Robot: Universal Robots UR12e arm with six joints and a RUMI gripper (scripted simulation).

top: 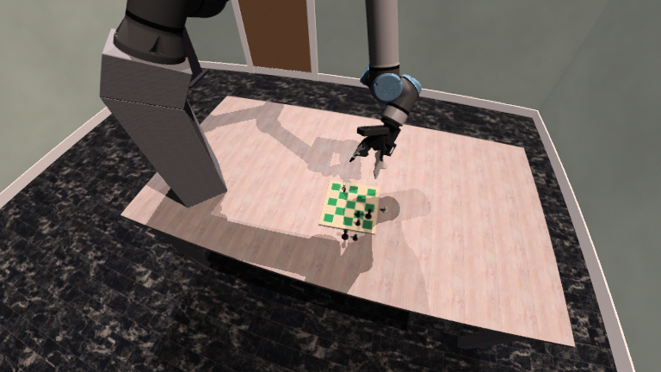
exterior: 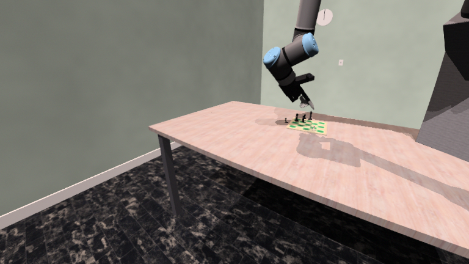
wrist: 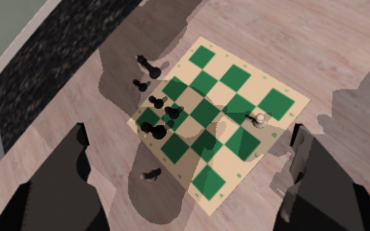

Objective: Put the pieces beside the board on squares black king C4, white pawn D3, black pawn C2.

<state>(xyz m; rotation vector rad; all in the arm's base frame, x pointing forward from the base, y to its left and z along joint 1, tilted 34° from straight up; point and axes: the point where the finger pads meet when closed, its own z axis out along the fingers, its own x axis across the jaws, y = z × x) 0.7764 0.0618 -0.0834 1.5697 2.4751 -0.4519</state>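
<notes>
The green and cream chessboard (top: 329, 215) (exterior: 322, 130) (wrist: 287, 91) lies on the table. The black king (top: 344, 235) (wrist: 146, 66) and the black pawn (top: 355, 237) (wrist: 141, 86) stand on the table just off one board edge. The white pawn (top: 384, 210) (exterior: 286, 120) (wrist: 153, 174) stands in shadow off the neighbouring edge. Three black pieces (top: 358, 214) (wrist: 155, 130) cluster on the board near that corner. A white piece (top: 343, 188) (wrist: 260, 119) stands on the far side. My gripper (top: 364, 165) (exterior: 306, 102) (wrist: 189, 124) is open and empty, hovering above the board's far edge, well clear of all pieces.
The wooden table (top: 463, 251) (exterior: 242, 143) carries only the board and pieces. The robot's grey pedestal (top: 156, 119) stands at the table's left side. Dark floor surrounds the table.
</notes>
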